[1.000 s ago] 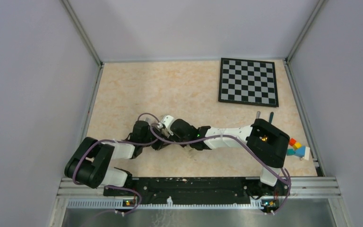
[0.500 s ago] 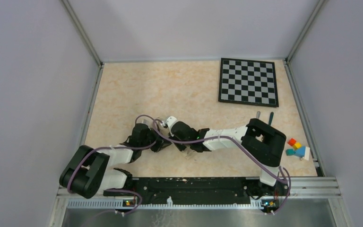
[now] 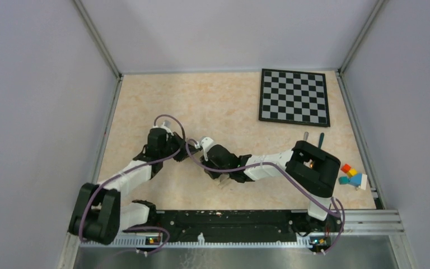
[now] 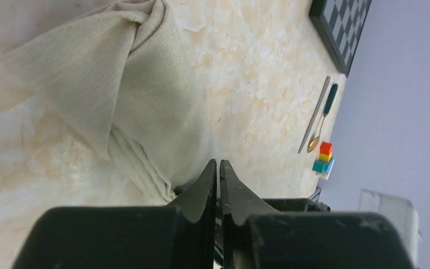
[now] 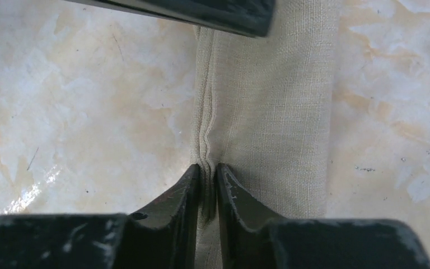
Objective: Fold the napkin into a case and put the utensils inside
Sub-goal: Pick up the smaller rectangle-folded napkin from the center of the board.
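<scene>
My right pincer (image 5: 207,171) is slightly open around a folded edge of the napkin (image 5: 269,112), which lies on the table (image 5: 61,101). My left pincer (image 4: 218,163) is closed and empty above the table. The utensils (image 4: 314,115) lie well apart from the napkin.

bright even light, sharp (faint shadows)
</scene>
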`<control>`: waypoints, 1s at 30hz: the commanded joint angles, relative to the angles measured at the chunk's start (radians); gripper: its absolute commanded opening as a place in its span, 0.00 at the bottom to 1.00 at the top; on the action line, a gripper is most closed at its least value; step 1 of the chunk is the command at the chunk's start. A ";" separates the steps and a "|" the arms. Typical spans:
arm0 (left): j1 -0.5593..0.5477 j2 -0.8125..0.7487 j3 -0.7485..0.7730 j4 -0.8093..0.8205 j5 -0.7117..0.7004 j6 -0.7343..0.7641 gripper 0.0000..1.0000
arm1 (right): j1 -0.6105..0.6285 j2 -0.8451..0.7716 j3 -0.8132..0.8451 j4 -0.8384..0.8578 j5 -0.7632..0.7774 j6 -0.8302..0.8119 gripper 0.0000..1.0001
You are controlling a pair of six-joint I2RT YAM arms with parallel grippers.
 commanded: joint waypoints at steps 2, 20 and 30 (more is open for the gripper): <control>0.014 0.286 0.083 0.109 0.117 0.108 0.03 | 0.006 -0.038 -0.020 -0.074 0.001 -0.021 0.27; 0.094 0.343 0.042 0.062 0.114 0.185 0.00 | 0.086 0.050 0.111 -0.052 0.185 -0.309 0.55; 0.099 0.164 0.130 -0.116 0.058 0.243 0.20 | 0.122 0.121 0.135 -0.057 0.386 -0.170 0.00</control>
